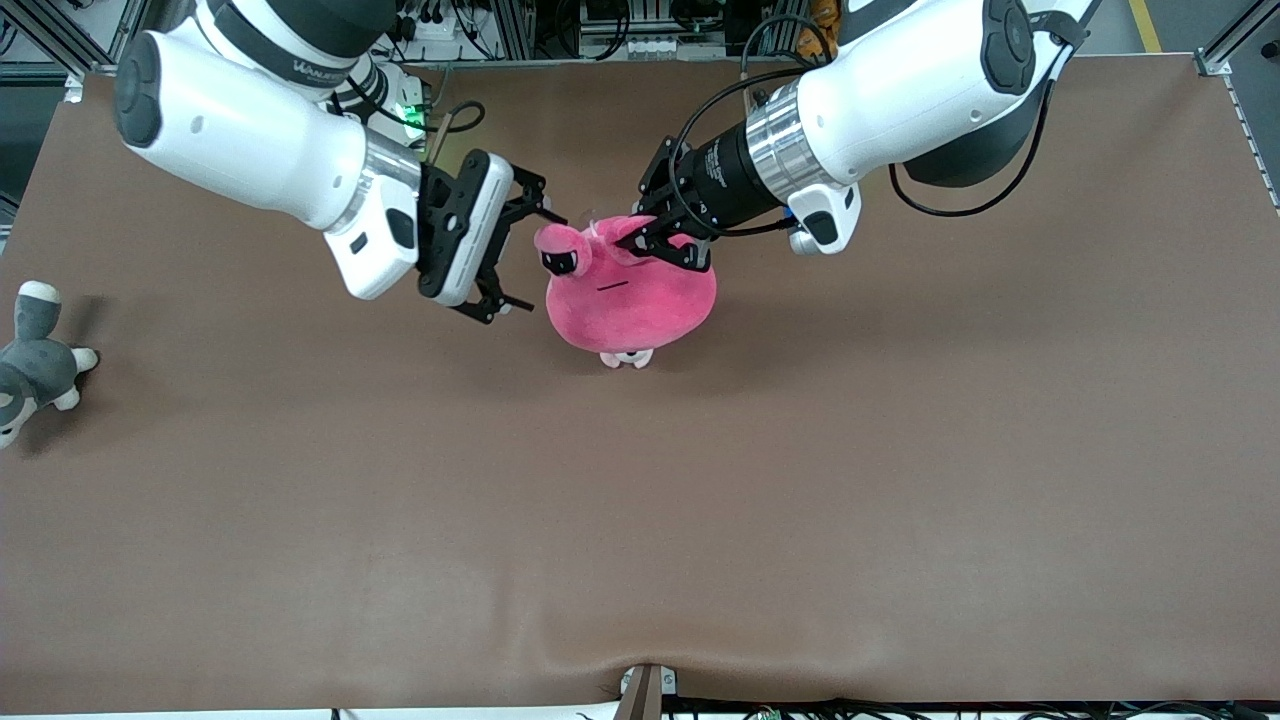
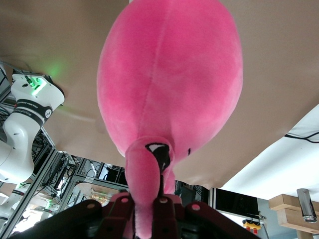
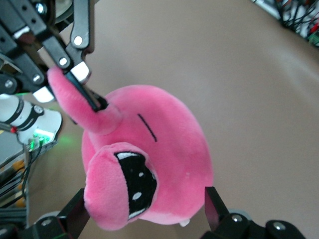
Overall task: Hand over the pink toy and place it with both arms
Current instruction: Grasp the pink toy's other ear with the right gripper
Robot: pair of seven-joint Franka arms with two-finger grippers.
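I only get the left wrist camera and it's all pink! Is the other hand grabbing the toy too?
Observer: Not yet. The right gripper is open right beside the pink toy; only the left gripper pinches it, by an ear.
Operator: Does it have a face?
Observer: Yes. The right wrist view shows a sleepy half-closed black eye.
Operator: Any other toys around?
Observer: One grey-and-white plush lies at the right arm's end of the table.
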